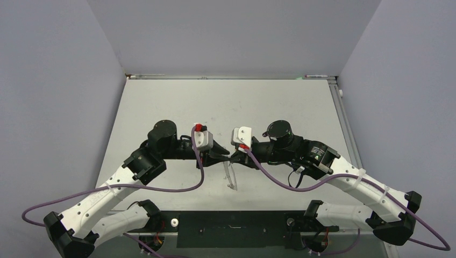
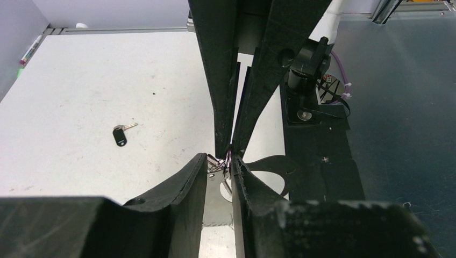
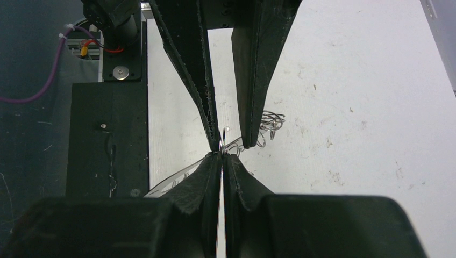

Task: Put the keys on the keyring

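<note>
The keyring (image 1: pixel 232 177) is a thin grey hoop hanging edge-on between the two grippers at the table's middle. My right gripper (image 1: pixel 233 157) (image 3: pixel 222 156) is shut on its rim, and the hoop's lower arc (image 3: pixel 169 181) curves toward the table's near edge. My left gripper (image 1: pixel 228 155) (image 2: pixel 219 160) meets it tip to tip. Its jaws stand a narrow gap apart around the rim and a cluster of small wire loops (image 3: pixel 269 124), gripping nothing I can see. One key (image 2: pixel 120 134), with a black head and a short silver blade, lies flat on the table beyond the grippers.
The white table (image 1: pixel 226 102) is closed in by grey walls on three sides. A black mounting plate (image 1: pixel 231 228) (image 2: pixel 317 161) runs along the near edge between the arm bases. Purple cables (image 1: pixel 177 188) loop off both wrists.
</note>
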You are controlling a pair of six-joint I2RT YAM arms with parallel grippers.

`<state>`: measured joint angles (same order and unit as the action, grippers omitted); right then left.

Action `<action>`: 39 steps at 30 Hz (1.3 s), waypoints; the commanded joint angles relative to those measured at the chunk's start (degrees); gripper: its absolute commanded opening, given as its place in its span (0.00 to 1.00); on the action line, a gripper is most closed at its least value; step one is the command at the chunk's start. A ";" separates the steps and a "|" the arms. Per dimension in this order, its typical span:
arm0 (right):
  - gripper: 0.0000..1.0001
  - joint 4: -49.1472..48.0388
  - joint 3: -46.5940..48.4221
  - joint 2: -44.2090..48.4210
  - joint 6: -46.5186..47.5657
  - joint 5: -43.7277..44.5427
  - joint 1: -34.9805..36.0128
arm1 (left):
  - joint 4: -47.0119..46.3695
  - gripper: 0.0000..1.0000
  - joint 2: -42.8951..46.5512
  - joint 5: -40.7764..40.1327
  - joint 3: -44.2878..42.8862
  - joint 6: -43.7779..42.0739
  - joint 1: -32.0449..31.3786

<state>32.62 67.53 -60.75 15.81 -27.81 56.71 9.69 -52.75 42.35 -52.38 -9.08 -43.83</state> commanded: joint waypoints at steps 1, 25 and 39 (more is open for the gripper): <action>0.05 -4.95 2.73 1.07 -0.47 -0.05 0.55 | -1.96 0.20 -0.33 2.38 -0.65 1.07 -0.06; 0.26 -21.11 -6.13 6.85 -6.76 1.85 0.65 | -23.94 0.00 5.58 2.36 4.78 14.59 1.34; 0.33 -25.03 -13.85 15.71 -10.89 4.10 0.51 | -27.08 0.00 7.42 -2.08 6.18 15.94 2.77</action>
<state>11.62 56.12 -47.22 7.64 -24.84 56.84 -11.66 -46.59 42.81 -46.22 5.67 -41.60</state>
